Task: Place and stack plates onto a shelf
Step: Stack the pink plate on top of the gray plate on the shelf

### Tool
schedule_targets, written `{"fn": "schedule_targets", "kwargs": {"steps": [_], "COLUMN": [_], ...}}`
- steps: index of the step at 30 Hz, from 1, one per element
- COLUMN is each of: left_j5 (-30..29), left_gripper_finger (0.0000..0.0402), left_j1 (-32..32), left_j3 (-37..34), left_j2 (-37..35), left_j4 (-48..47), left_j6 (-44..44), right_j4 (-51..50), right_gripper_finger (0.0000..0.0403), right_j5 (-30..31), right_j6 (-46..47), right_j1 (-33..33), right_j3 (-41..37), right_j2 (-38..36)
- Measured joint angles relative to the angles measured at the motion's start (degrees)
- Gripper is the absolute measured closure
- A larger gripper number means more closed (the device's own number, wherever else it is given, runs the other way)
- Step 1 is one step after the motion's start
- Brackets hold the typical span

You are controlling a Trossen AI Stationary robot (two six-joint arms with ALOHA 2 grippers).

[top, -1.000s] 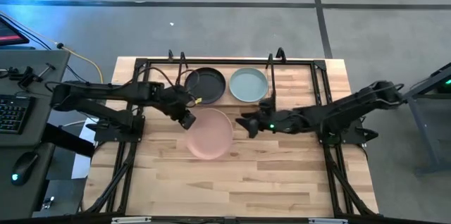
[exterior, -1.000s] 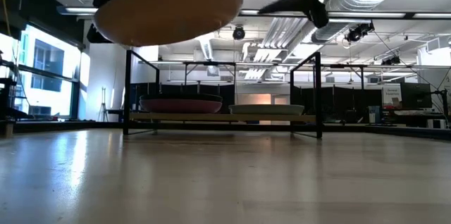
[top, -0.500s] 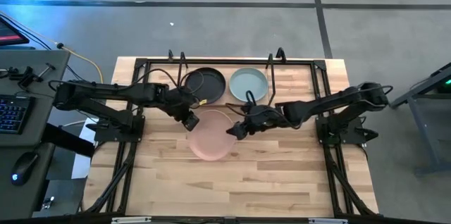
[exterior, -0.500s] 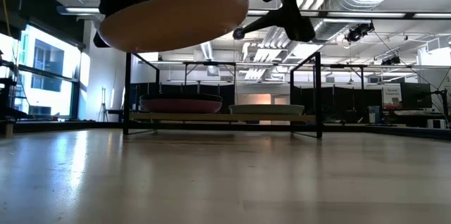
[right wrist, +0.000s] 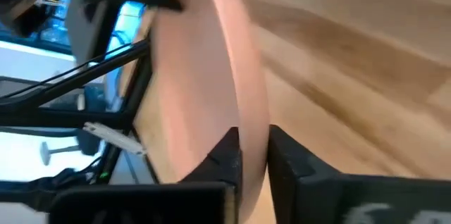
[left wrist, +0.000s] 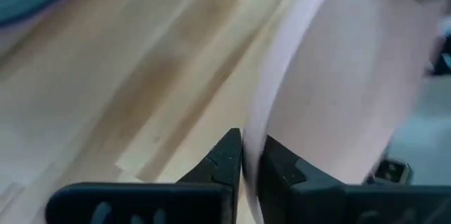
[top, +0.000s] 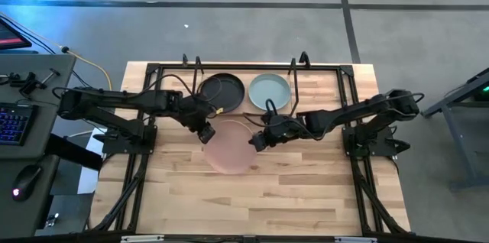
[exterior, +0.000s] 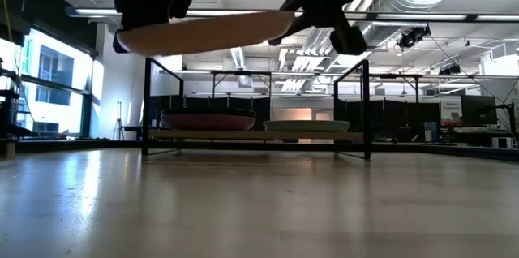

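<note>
The pale pink plate [top: 229, 147] hangs above the table's middle, clear of the wood, and shows nearly level in the low view [exterior: 207, 31]. My left gripper [top: 205, 131] is shut on its left rim and my right gripper [top: 255, 140] on its right rim. Behind it stands the shelf [exterior: 255, 135]. On the shelf's left side the black plate [top: 221, 91] lies on the purple plate [exterior: 208, 120]. The blue-green plate [top: 269, 91] rests flat on the shelf's right side. My left gripper pinches the pink plate's left rim [left wrist: 258, 122] between its two fingers, one above and one below. It comes steeply down from the table's left. The plate is lifted clear. My right gripper pinches the opposite, right rim [right wrist: 251, 115] the same way, coming from the table's right, slanting slightly down.
A black metal frame [top: 153, 69] runs around the table's far edge and sides, with posts [exterior: 146, 104] either side of the shelf. The near half of the wooden table [top: 252, 197] is bare. A desk with a keyboard [top: 14, 121] stands beyond the left edge.
My right gripper has gone toward the table's left, reached the pink plate's right rim and taken hold of it. The plate, earlier tilted in my left gripper alone, has come nearly level.
</note>
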Motion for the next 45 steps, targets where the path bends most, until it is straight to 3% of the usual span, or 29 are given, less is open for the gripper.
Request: {"fn": "schedule_targets", "kwargs": {"steps": [5, 10, 13, 17, 23, 30, 33, 39, 45], "left_j5": [4.2, 6.3, 2.6, -7.2, -18.6, -23.1, -23.1, -21.9, -19.1], "left_gripper_finger": [0.035, 0.0329, 0.0327, 0.0326, 0.0331, 0.0372, 0.0395, 0.0401, 0.0401], "left_j1": [2.0, 6.0, 8.1, 8.5, 5.4, 1.4, 0.9, 0.9, 0.9], "left_j3": [0.6, 7.2, 12.9, 18.1, 14.5, 0.6, -3.2, -4.5, -4.5], "left_j2": [-1.7, -5.6, -8.4, -14.0, -26.8, -39.1, -40.5, -38.9, -37.3], "left_j4": [-0.5, -10.0, -18.5, -26.1, -17.2, -0.5, 3.8, 5.0, 5.7], "left_j6": [2.8, 8.2, 11.6, 12.7, 12.8, 10.4, 9.6, 9.5, 9.0], "right_j4": [-2.6, -9.6, -14.8, -21.4, -26.3, -28.3, -28.4, -29.1, -42.3], "right_gripper_finger": [0.0381, 0.0397, 0.0401, 0.0402, 0.0403, 0.0403, 0.0403, 0.0403, 0.0403], "right_j5": [-0.5, -0.5, -0.4, 4.0, 10.2, 14.2, 16.7, 29.9, 41.1], "right_j6": [-1.0, -3.3, -5.0, -5.8, -5.7, -5.7, -6.8, -12.2, -8.8], "right_j1": [-0.9, -2.9, -4.3, -5.7, -5.6, -5.8, -8.7, -21.5, -32.3], "right_j3": [0.1, 0.1, 0.1, 0.0, 0.1, 0.1, 0.0, 0.0, 0.0], "right_j2": [-1.6, -6.1, -10.4, -16.8, -24.6, -27.4, -29.1, -36.3, -41.3]}}
